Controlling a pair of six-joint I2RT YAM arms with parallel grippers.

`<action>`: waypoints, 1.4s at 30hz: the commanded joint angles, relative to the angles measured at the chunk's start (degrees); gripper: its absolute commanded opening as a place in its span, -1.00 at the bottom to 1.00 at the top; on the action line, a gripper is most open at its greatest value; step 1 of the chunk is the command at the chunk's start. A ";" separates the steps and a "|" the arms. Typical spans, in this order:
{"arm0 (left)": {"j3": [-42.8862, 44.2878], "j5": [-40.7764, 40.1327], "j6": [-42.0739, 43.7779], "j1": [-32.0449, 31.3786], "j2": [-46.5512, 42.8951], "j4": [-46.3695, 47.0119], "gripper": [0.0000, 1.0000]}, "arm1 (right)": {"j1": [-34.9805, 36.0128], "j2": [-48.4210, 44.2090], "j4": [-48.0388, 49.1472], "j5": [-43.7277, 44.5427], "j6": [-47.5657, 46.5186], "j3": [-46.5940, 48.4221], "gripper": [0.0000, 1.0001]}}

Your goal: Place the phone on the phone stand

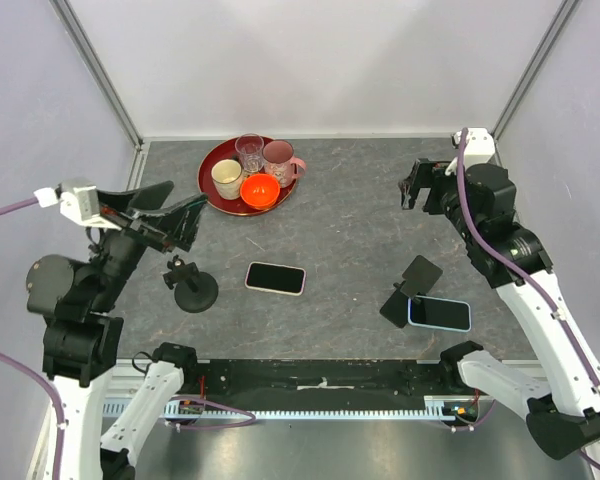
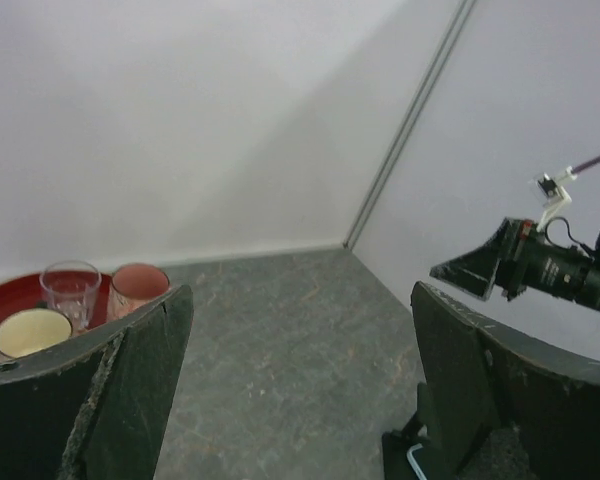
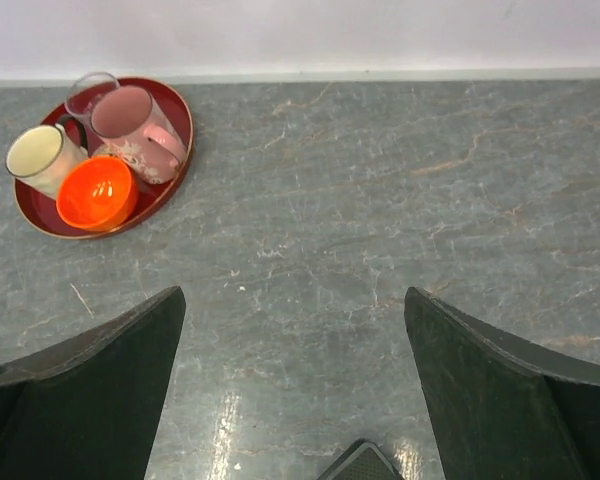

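Grey stone-look table [image 1: 360, 235] holds everything. L gripper [image 1: 185, 196] hovers at left, jaws wide apart; R gripper [image 1: 410, 185] far right, jaws apart too. Red tray [image 1: 206, 172] w/ cups [image 1: 227, 178] sits far centre. Phone stand [image 1: 412, 288] near right, blue-edged phone [image 1: 439, 314] flat, touching it; 2nd phone [image 1: 275, 278] flat mid-table, round-base stand [image 1: 190, 290] to its left.

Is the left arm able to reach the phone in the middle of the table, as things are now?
Probably yes. The left gripper is open, the phone lies flat and uncovered, and the small stand is beside its path, not across it.
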 commanded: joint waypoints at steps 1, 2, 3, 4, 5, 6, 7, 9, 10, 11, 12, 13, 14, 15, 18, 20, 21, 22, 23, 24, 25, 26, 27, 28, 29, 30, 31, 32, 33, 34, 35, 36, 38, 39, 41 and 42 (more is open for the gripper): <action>-0.35 7.20 0.62 0.39 5.02 -5.32 0.92 | 0.16 4.76 -3.41 -2.95 2.45 0.21 0.96; -0.44 9.82 0.80 0.39 5.91 -5.93 0.91 | 0.16 6.25 -3.42 -4.88 2.36 -0.14 0.96; -0.53 11.07 0.98 0.39 6.88 -7.33 0.89 | 0.16 6.78 -3.42 -9.86 2.54 -1.27 0.96; -0.70 12.21 1.06 0.39 8.45 -8.13 0.88 | 0.08 7.05 -2.90 -10.08 3.32 -2.07 0.96; -0.96 14.05 1.06 0.31 9.25 -8.83 0.87 | 0.16 6.70 -2.28 -12.00 4.20 -3.29 0.96; -1.84 14.85 1.06 0.39 9.78 -9.89 0.85 | 0.16 6.26 -1.49 -11.85 5.60 -6.35 0.96; -2.45 15.64 0.89 0.48 10.31 -10.16 0.85 | 0.16 5.91 -0.70 -11.67 7.36 -7.60 0.96; -4.12 18.54 0.63 0.39 11.37 -10.07 0.82 | 0.16 5.56 -0.78 -10.10 9.03 -10.49 0.96; -4.65 19.51 0.02 0.39 11.54 -9.98 0.81 | 0.16 5.47 -1.65 -4.87 11.22 -11.21 0.96; -5.18 20.91 -0.25 0.39 11.80 -9.81 0.81 | 0.16 5.12 -2.62 -1.16 12.81 -11.91 0.96; -6.23 21.44 -0.51 0.39 11.81 -9.72 0.80 | 0.16 5.03 -3.93 4.10 14.82 -12.62 0.96; -6.76 21.97 -0.78 0.39 11.72 -9.20 0.80 | 0.08 5.03 -7.78 14.07 18.06 -12.80 0.96; -7.38 22.41 -0.87 0.39 11.46 -9.02 0.80 | -0.19 5.12 -10.16 18.70 23.06 -12.80 0.96; -8.69 22.42 -0.96 0.39 10.93 -8.76 0.80 | -0.71 5.29 -12.01 20.83 24.50 -13.06 0.96; -11.33 22.94 -1.39 0.39 10.14 -7.00 0.82 | -4.66 5.38 -15.99 22.88 27.24 -15.42 0.96; -11.78 24.17 -2.01 0.39 10.40 -6.30 0.82 | -8.43 4.68 -16.08 20.42 27.33 -17.01 0.96; -11.86 24.70 -2.36 0.31 10.84 -6.21 0.82 | -9.15 4.16 -16.25 20.33 28.02 -18.32 0.96; -11.87 25.22 -2.71 0.30 11.01 -6.12 0.82 | -9.59 3.63 -16.43 20.32 28.64 -19.03 0.96; -12.13 26.19 -2.89 0.30 11.10 -5.68 0.81 | -9.85 2.32 -16.78 20.41 29.34 -19.65 0.96; -12.22 26.54 -3.06 0.30 11.02 -5.50 0.81 | -9.86 1.78 -16.95 19.28 30.04 -20.52 0.96; -12.39 26.72 -3.24 0.39 10.93 -5.41 0.81 | -9.86 1.43 -17.56 18.57 30.22 -20.88 0.96; -12.74 26.90 -3.24 0.31 10.75 -5.15 0.81 | -9.86 1.17 -18.44 17.52 30.57 -20.97 0.96; -13.01 26.99 -3.24 0.39 10.58 -4.98 0.81 | -9.77 1.16 -19.15 13.68 29.97 -21.32 0.96; -13.18 27.07 -3.15 0.31 10.32 -4.80 0.81 | -9.77 1.08 -19.33 10.77 29.09 -21.59 0.96; -13.79 26.99 -3.24 0.39 10.14 -4.54 0.81 | -9.68 0.55 -19.42 8.66 27.86 -21.59 0.96; -14.15 27.07 -3.24 0.31 10.14 -3.93 0.82 | -9.51 -0.15 -19.50 6.98 26.55 -21.59 0.96; -14.50 27.16 -3.42 0.39 9.96 -3.57 0.81 | -8.98 -1.29 -19.42 4.70 24.27 -21.59 0.96; -15.20 27.34 -3.59 0.31 10.14 -3.05 0.81 | -8.98 -4.08 -19.42 4.24 23.38 -21.59 0.96; -15.55 27.60 -3.77 0.30 10.31 -2.17 0.81 | -8.98 -5.50 -19.07 3.98 22.85 -21.94 0.96; -15.90 28.21 -4.20 0.30 10.31 -1.64 0.81 | -8.98 -7.34 -18.46 1.80 20.58 -22.20 0.96; -16.34 28.57 -4.47 0.30 10.84 -1.29 0.81 | -8.98 -7.54 -18.19 -0.22 19.60 -22.46 0.96; -16.52 28.92 -4.73 0.30 11.01 -1.11 0.81 | -8.98 -7.28 -18.10 -2.16 18.89 -23.16 0.96; -16.96 29.97 -5.35 0.30 11.28 -0.14 0.80 | -8.89 -5.52 -17.75 -9.10 18.01 -24.48 0.96; -17.14 30.24 -5.44 0.39 11.28 0.12 0.79 | -8.80 -4.91 -17.66 -9.73 18.10 -25.01 0.96; -17.40 30.42 -5.61 0.30 11.11 0.48 0.79 | -7.58 -4.20 -17.66 -6.51 19.14 -24.49 0.96; -17.58 30.42 -5.61 0.22 10.93 0.56 0.79 | -7.40 -4.29 -17.57 -5.18 19.41 -24.40 0.96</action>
